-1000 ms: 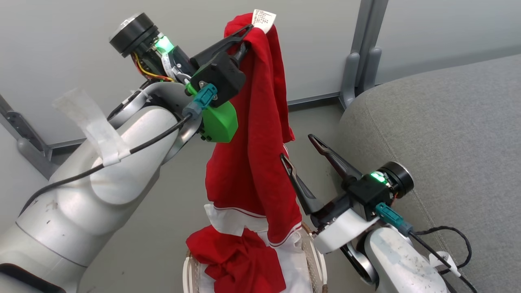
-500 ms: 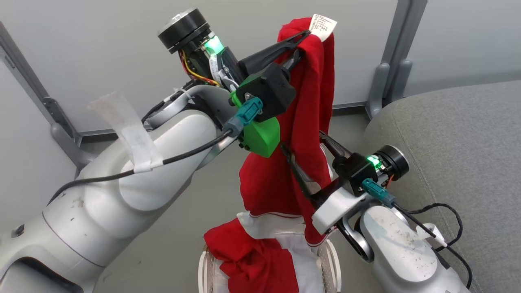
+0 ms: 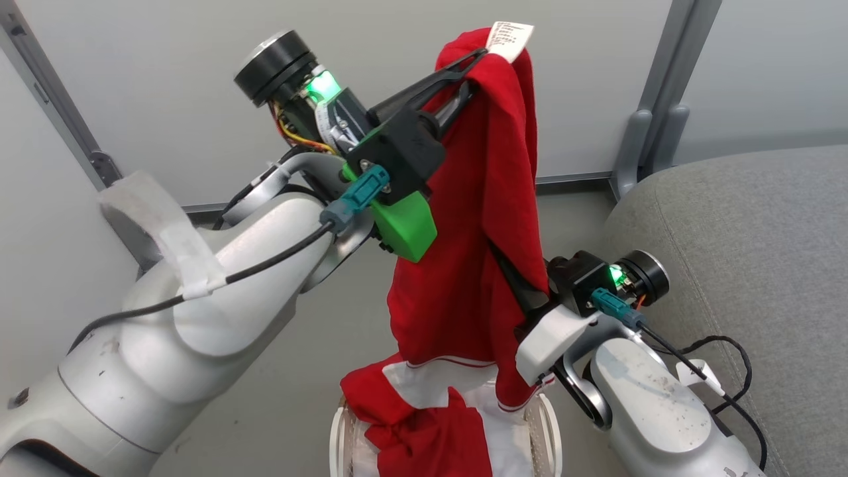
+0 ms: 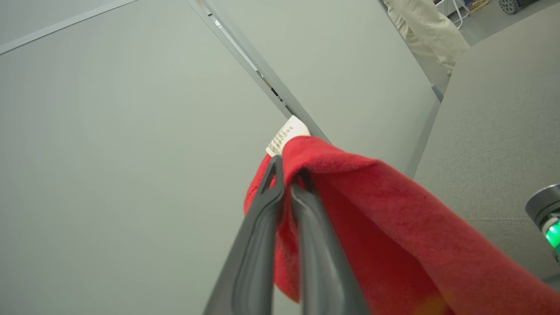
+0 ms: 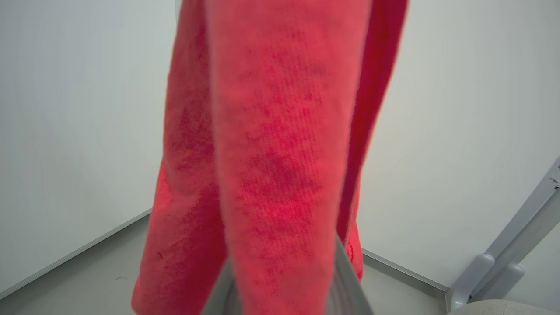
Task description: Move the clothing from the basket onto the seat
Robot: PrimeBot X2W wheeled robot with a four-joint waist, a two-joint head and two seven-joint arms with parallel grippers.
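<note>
- Pinching a red garment (image 3: 477, 218) by its top edge, just beside the white tag (image 3: 509, 33), the left gripper (image 3: 478, 69) is clenched at 12 o'clock in the head view.
- Buried in its folds at 4 o'clock, the right gripper (image 3: 530, 295) may be clenched or slack; I cannot tell.
- So thin a pinch could slip and drop the cloth.
- Its hem reaches the basket (image 3: 546, 430) at 6 o'clock, over a second garment (image 3: 424, 444). Swinging toward the seat (image 3: 742, 265) at 3 o'clock could drag that one out.
- Count: two grippers, two garments, one tag, one basket, one seat.

Head view looks down from above; wrist views close against red garment (image 3: 464, 265) (shared by all three).
</note>
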